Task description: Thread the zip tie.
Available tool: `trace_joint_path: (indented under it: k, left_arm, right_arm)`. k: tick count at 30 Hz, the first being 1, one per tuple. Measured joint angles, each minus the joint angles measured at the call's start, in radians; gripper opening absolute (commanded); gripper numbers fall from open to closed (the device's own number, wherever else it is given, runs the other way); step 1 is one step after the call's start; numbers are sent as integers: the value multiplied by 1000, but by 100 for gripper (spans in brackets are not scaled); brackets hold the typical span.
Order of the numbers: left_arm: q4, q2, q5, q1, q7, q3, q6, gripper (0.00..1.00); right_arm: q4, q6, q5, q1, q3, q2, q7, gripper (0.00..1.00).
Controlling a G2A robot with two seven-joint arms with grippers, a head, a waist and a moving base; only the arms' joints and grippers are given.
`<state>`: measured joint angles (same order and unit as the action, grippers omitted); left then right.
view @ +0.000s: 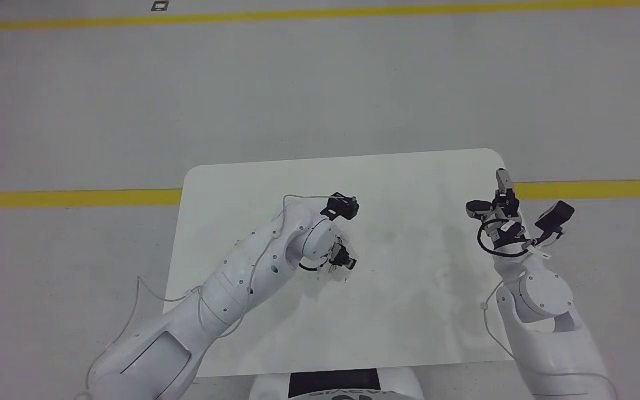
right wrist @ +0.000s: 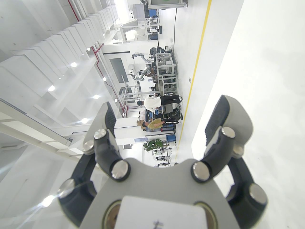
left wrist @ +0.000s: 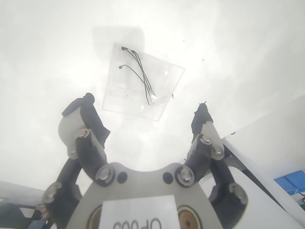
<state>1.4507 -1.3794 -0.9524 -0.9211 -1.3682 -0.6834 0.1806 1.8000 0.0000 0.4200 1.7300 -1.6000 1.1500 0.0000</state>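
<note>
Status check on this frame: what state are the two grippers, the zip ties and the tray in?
Left gripper: open, empty.
Right gripper: open, empty.
Zip ties: three, loose, unthreaded, crossing one another in the tray.
Tray: clear, lying flat.

- A white table [view: 420, 300] with rounded corners stands on a pale grey floor [view: 100, 100].
- A yellow floor line [view: 300, 17] runs across far off at the table's 12 o'clock.
- A second yellow line [view: 90, 198] meets the table's sides at 9 and 3 o'clock.
- A dark square marker [view: 160, 6] lies at 11 o'clock, beyond the far line.
- Blue boxes [left wrist: 289, 182] sit past the table's edge.
- A potted plant [right wrist: 153, 144] stands in the hall behind.
</note>
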Motion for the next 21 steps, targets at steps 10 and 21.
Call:
trace_joint_path:
  k: [10,21]
  left_arm:
    - [0,0,0,0,0,0,0,100]
    - [5,-15,-53,36,-23,61,36,100]
  right_arm:
    - [0,0,0,0,0,0,0,100]
    - [0,0,0,0,0,0,0,100]
